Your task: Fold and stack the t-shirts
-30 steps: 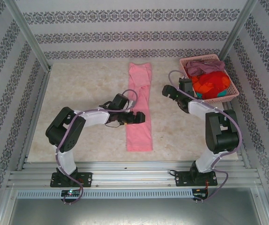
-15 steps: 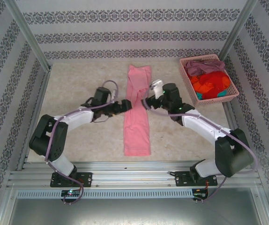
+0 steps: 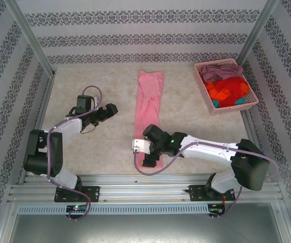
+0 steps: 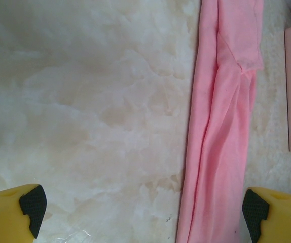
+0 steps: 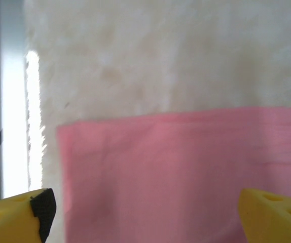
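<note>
So the left end effector (image 3: 110,109) is hanging over bare counter (image 3: 79,152) with its fingers spread wide and nothing between them. In its wrist view (image 4: 140,207) it's mostly pale marbled counter (image 4: 84,101) under the gap. Off to its right, a bit apart, is the light pink t-shirt (image 3: 149,98), folded into a long narrow strip that runs away from the arms; on the wrist cam that strip (image 4: 221,126) passes just inside the right-hand fingertip (image 4: 252,210). The right end effector (image 3: 144,154) sits over the near end of the same shirt, fingers also wide apart and not gripping anything. From its own cam (image 5: 145,207) the shirt's end (image 5: 186,167) lies flat under the gap. Way out past it to the far right is the pink basket (image 3: 202,88) holding the mauve (image 3: 221,71), orange-red (image 3: 229,91) and teal (image 3: 241,100) shirts in a heap.
</note>
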Controlling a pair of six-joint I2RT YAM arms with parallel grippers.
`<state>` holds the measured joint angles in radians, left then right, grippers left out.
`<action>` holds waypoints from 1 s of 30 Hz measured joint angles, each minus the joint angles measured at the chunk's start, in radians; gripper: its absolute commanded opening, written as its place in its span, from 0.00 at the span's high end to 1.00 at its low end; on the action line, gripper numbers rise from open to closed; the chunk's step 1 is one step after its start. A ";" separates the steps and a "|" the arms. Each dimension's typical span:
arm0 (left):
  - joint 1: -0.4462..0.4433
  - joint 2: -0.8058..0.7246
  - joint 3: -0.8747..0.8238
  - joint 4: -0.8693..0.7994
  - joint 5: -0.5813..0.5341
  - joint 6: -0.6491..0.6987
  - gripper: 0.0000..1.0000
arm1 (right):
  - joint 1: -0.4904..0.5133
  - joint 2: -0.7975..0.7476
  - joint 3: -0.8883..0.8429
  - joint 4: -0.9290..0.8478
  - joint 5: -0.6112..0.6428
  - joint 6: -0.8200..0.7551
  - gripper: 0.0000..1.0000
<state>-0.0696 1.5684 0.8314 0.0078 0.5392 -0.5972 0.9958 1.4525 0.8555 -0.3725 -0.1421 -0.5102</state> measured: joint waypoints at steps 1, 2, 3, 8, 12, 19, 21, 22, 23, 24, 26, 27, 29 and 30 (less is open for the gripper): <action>0.000 0.000 0.000 0.000 0.000 0.005 0.00 | 0.011 0.018 0.001 -0.027 0.001 -0.011 0.18; 0.000 0.000 0.000 0.000 0.000 0.010 0.00 | 0.019 0.035 0.002 -0.049 0.001 -0.021 0.21; 0.000 0.000 0.000 0.000 0.000 0.013 0.00 | 0.024 0.052 0.004 -0.072 0.001 -0.027 0.25; 0.000 0.000 0.000 0.000 -0.001 0.021 0.00 | 0.028 0.116 0.022 -0.121 -0.006 -0.045 0.31; 0.000 0.000 -0.001 0.000 -0.001 0.027 0.00 | 0.030 0.168 0.043 -0.125 -0.006 -0.047 0.32; 0.000 0.000 -0.005 0.000 -0.001 0.039 0.00 | 0.036 0.212 0.054 -0.126 0.006 -0.058 0.42; 0.000 0.000 -0.005 0.000 -0.001 0.040 0.00 | 0.037 0.215 0.057 -0.125 0.013 -0.069 0.63; 0.000 0.000 -0.006 0.000 -0.001 0.040 0.00 | 0.037 0.217 0.058 -0.125 0.018 -0.071 0.71; 0.000 0.000 -0.007 0.000 -0.001 0.040 0.00 | 0.036 0.217 0.060 -0.122 0.026 -0.074 0.74; 0.000 0.000 -0.008 0.000 -0.001 0.040 0.00 | 0.036 0.217 0.060 -0.122 0.030 -0.073 0.81; 0.000 0.000 -0.010 0.000 -0.001 0.040 0.00 | 0.036 0.217 0.060 -0.121 0.033 -0.074 0.95; 0.000 0.000 -0.010 0.000 -0.001 0.040 0.00 | 0.036 0.217 0.061 -0.121 0.035 -0.074 0.97; 0.000 0.000 -0.010 0.000 0.000 0.040 0.00 | 0.037 0.212 0.063 -0.126 0.037 -0.071 1.00; 0.000 0.000 -0.010 0.000 0.000 0.040 0.00 | 0.037 0.211 0.063 -0.129 0.037 -0.070 1.00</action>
<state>-0.0696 1.5684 0.8215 0.0074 0.5388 -0.5568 1.0325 1.6634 0.9188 -0.5011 -0.1055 -0.5804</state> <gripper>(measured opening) 0.999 0.045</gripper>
